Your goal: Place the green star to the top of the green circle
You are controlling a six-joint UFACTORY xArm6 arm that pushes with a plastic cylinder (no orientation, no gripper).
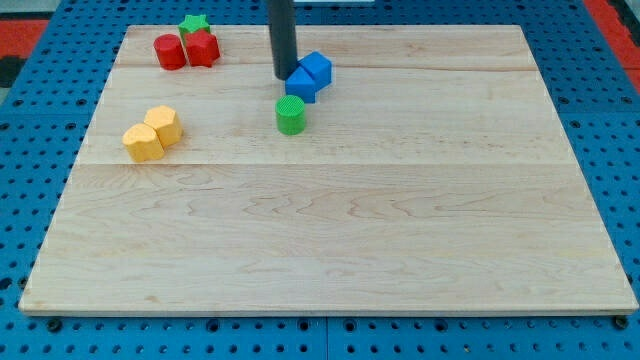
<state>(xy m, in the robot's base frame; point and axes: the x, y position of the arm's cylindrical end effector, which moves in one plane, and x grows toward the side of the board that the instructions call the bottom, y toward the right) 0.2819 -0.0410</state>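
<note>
The green star (193, 23) lies at the view's top left, just behind a red block (202, 47) and next to a red cylinder (169, 51). The green circle (290, 114) stands upright near the top middle of the board. My tip (284, 75) is just above the green circle, touching the left side of the blue blocks (309, 77). It is far to the right of the green star.
Two blue blocks sit together right of my tip, just above the green circle. Two yellow blocks (152, 132) lie at the left. The wooden board (330, 230) rests on a blue pegboard (30, 150).
</note>
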